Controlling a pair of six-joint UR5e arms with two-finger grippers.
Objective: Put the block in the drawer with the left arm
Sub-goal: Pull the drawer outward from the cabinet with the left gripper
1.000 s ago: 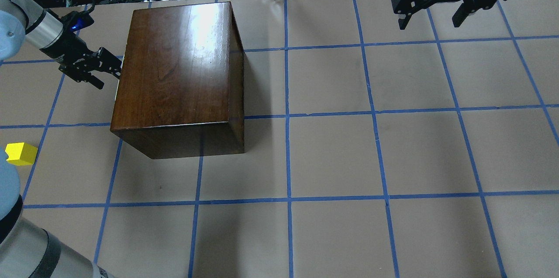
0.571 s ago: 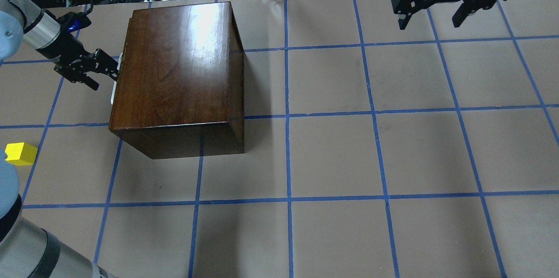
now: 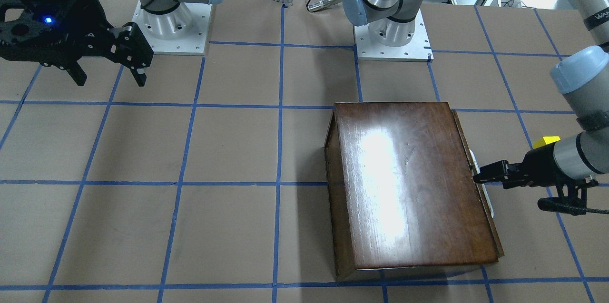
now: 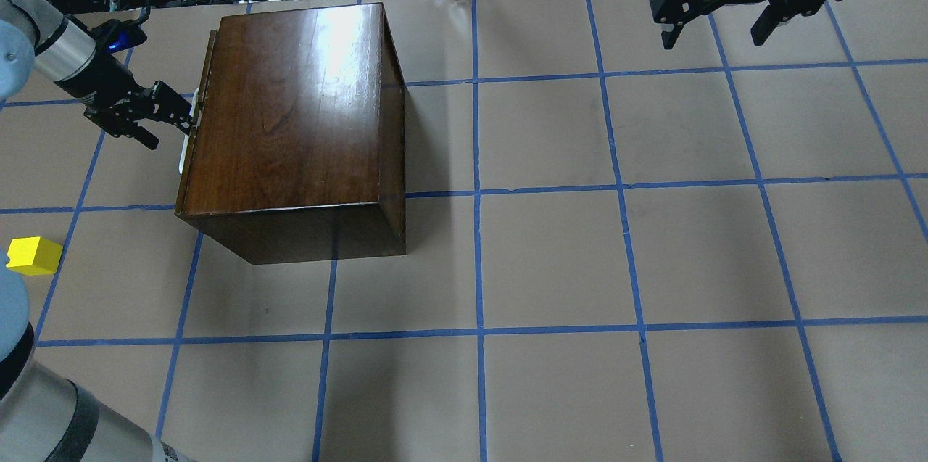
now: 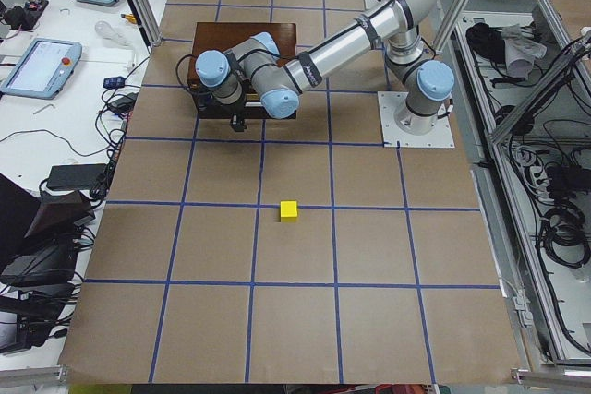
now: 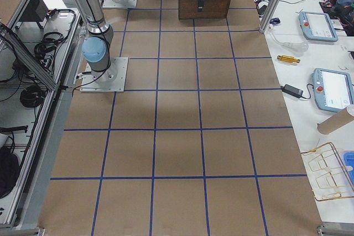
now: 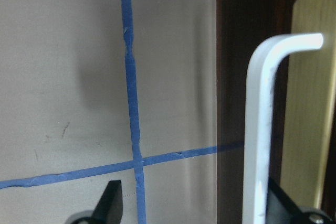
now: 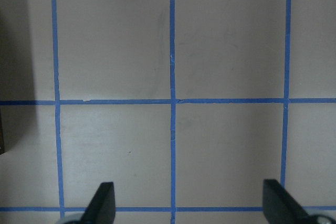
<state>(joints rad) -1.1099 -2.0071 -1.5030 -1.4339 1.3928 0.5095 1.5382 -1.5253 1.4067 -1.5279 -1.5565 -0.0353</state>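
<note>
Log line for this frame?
left tool: open, at handle | drawer: ajar | block: on table | right tool: open, empty

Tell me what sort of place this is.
Most likely a robotics lab workcell: the brown paper-covered table is taped into a blue grid, two silver-grey robot arm bases are bolted onto it, and blue-rimmed control tablets lie on the white side bench.

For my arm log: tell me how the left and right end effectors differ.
The left end effector reaches down beside the cabinet, the white handle between its fingers; the right end effector points down, gripping nothing. The left is against the cabinet; the right hangs over the table, far from it. Both are black, two-fingered and open.
</note>
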